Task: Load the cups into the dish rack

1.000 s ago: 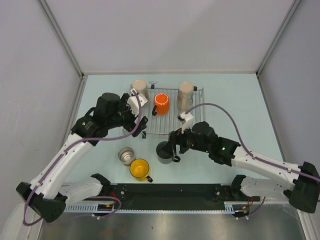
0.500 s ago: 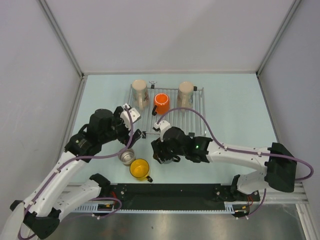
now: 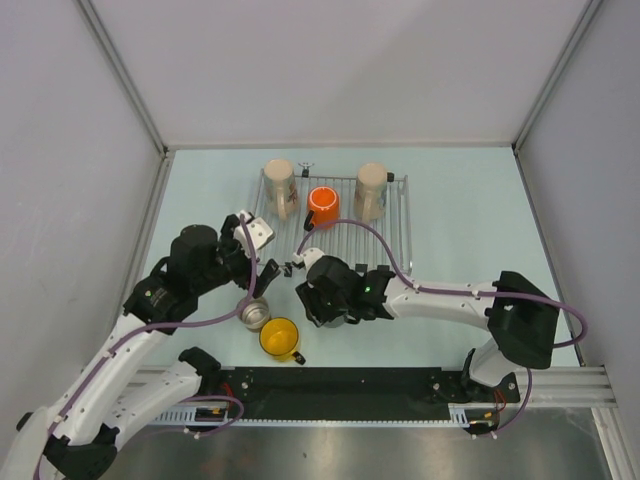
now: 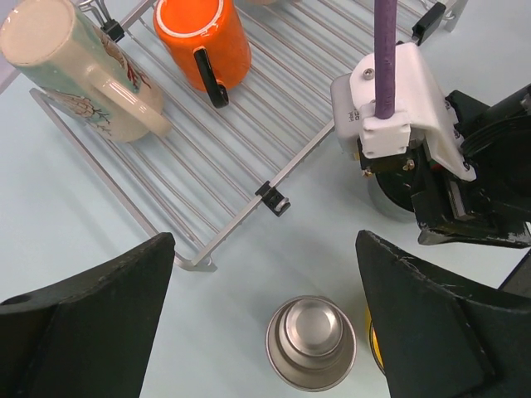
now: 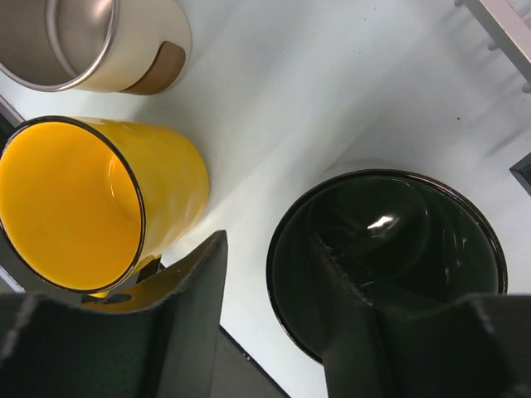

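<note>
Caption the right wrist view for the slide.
Right tool straddles the rim of the dark mug, yellow mug and steel cup alongside.

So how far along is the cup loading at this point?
About half done: two beige mugs and the orange mug lie in the rack. In hand: the right gripper straddles the dark mug's rim, not yet clamped. Left: that mug, the yellow cup and the steel cup, all on the table; the open left gripper hangs above the steel one.
</note>
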